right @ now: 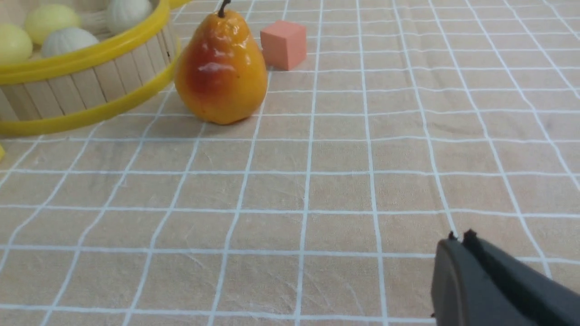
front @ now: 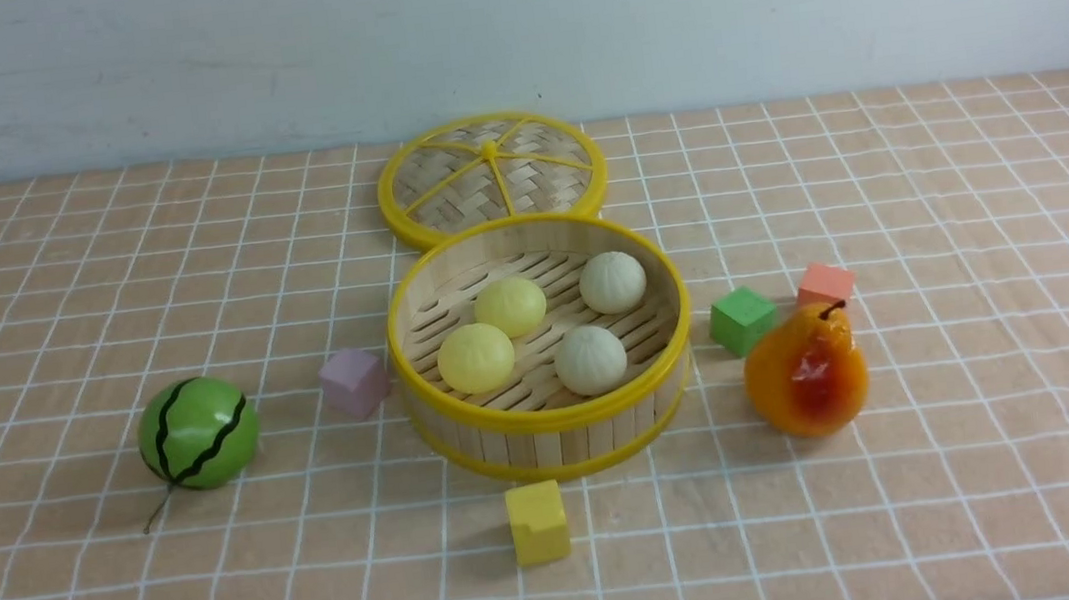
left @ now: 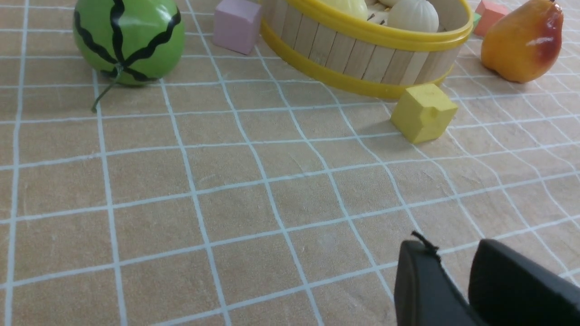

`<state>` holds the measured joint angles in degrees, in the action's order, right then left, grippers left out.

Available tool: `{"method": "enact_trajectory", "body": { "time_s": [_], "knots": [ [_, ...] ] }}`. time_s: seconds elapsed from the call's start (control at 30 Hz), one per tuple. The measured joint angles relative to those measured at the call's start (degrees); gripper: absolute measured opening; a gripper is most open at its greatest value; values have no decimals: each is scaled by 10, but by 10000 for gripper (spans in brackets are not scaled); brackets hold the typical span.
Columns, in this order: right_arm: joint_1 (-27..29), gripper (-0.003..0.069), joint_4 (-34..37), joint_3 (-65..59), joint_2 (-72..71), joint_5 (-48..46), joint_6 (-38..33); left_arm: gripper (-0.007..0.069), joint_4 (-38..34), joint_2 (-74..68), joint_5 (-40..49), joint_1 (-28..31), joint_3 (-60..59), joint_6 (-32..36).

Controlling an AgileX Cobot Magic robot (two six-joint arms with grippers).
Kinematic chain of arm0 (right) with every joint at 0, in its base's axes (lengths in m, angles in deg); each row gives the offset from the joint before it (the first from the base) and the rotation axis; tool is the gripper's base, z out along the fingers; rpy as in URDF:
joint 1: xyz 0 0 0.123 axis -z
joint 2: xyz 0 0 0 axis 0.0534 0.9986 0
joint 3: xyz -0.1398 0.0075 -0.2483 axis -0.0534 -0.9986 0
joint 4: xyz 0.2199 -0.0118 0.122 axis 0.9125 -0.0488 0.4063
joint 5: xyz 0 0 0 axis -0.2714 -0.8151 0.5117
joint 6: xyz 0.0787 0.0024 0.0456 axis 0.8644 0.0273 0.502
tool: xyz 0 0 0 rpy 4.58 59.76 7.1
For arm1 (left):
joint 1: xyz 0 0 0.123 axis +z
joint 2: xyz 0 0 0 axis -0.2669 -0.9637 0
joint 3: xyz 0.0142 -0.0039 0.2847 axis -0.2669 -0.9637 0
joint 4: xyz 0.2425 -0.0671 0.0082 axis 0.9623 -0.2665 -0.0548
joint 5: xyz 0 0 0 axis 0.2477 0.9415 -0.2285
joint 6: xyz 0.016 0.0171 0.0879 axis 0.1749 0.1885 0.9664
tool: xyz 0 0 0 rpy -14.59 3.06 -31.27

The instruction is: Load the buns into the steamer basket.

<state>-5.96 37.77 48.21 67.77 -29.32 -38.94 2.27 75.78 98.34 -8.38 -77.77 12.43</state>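
The steamer basket [front: 551, 445] stands mid-table. All the buns lie on its slatted floor: two pale yellow buns [front: 510, 305] [front: 476, 357] and two cream buns [front: 612, 281] [front: 590, 359]. Neither gripper shows in the front view. In the left wrist view my left gripper [left: 453, 246] hangs low over bare cloth, short of the basket [left: 362, 54], with its jaws a little apart and empty. In the right wrist view my right gripper [right: 460, 237] is shut and empty over bare cloth, well away from the basket [right: 81, 81].
The flat woven lid [front: 491, 176] lies behind the basket. A watermelon ball [front: 198, 432] and a pink cube [front: 354, 382] are to its left. A yellow cube [front: 537, 522] is in front. A green cube [front: 743, 319], an orange cube [front: 825, 284] and a pear [front: 805, 372] are to its right.
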Motion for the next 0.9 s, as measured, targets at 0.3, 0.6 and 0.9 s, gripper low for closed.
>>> {"method": "enact_trajectory", "body": {
  "time_s": [0.3, 0.6, 0.9],
  "knots": [
    [1, -1, 11, 1, 0, -3, 0, 165, 0, 0, 0, 0, 0, 0],
    [1, 4, 13, 1, 0, -3, 0, 169, 0, 0, 0, 0, 0, 0],
    [1, 17, 13, 1, 0, -3, 0, 169, 0, 0, 0, 0, 0, 0]
  ]
}}
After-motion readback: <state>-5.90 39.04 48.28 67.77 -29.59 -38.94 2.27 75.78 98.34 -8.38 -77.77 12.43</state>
